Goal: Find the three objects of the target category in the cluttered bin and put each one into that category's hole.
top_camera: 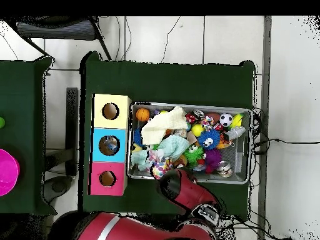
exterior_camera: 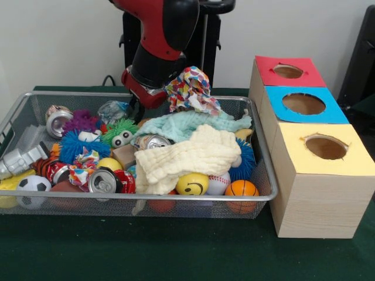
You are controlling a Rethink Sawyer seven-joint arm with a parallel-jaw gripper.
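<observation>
The wire-mesh bin (exterior_camera: 265, 175) is full of toys, cans and cloths; it also shows in the overhead view (top_camera: 187, 105). One see-through crinkly bottle (exterior_camera: 112, 109) lies at the bin's back, left of centre, partly buried. No other bottle shows. My gripper (exterior_camera: 137, 111) reaches down at the bin's back edge, just right of that bottle, and clutter hides its tip. A colourful patterned cloth (exterior_camera: 190, 89) stands up right beside the wrist. The blue-surround hole (exterior_camera: 303, 103) is the middle one of the wooden box, to the right of the bin; it also shows in the overhead view (top_camera: 109, 145).
The red hole (exterior_camera: 287, 71) and the yellow hole (exterior_camera: 326, 147) flank the blue one. A cream cloth (exterior_camera: 184, 158) and a mint cloth (exterior_camera: 187, 124) cover the bin's middle. Drink cans (exterior_camera: 105, 180), balls (exterior_camera: 241, 188) and fuzzy toys (exterior_camera: 120, 132) fill the rest.
</observation>
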